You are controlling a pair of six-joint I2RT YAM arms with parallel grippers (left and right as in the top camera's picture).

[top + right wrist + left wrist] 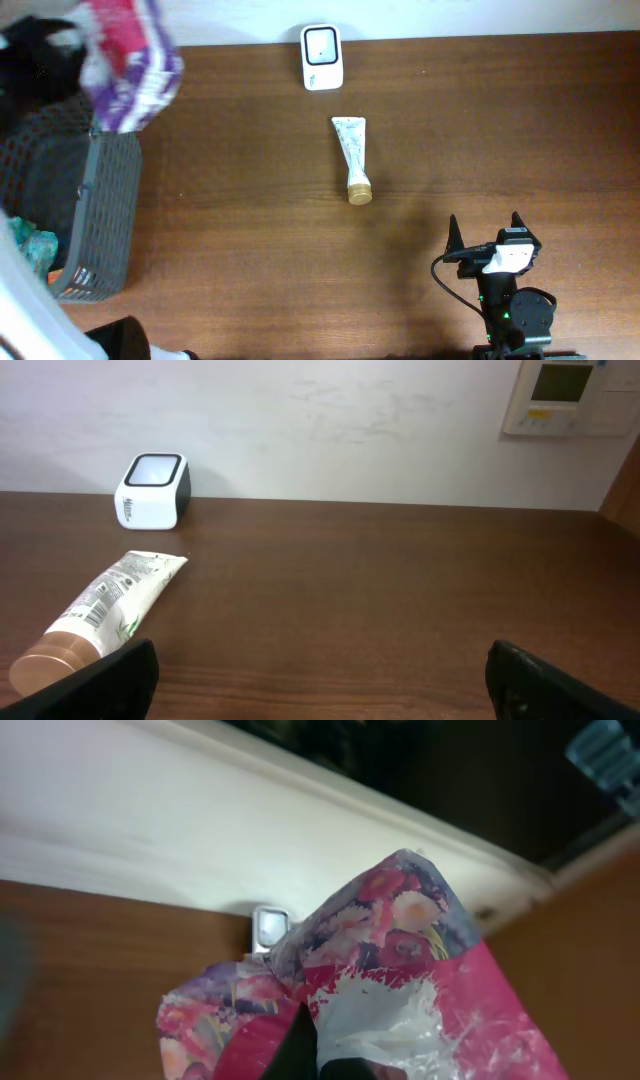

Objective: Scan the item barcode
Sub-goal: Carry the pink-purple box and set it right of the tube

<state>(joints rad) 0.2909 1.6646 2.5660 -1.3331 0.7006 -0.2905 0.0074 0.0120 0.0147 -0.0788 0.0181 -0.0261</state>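
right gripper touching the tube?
Apart. The overhead view shows the open right gripper clear of the tube, with bare table between them.

Dark wood under plastic, film and a touch of metal sheen

The table (pixel 250 250) is brown wood-grain, smooth, with a low satin sheen. At twelve o'clock on it, the barcode scanner (pixel 322 57) is glossy white plastic with a darker glassy window. The tube (pixel 351 150) at centre is soft white printed plastic, its cap (pixel 359 193) a brushed gold-bronze metallic finish. Toward ten o'clock the floral packet (pixel 130 60) is thin crinkled plastic film, shiny, with creases catching light. At nine o'clock the basket (pixel 105 220) is matt grey plastic mesh. The wall (pixel 350 430) looks matt white, faintly scuffed. The right gripper (pixel 322 650) has matt black fingers (pixel 560 685).
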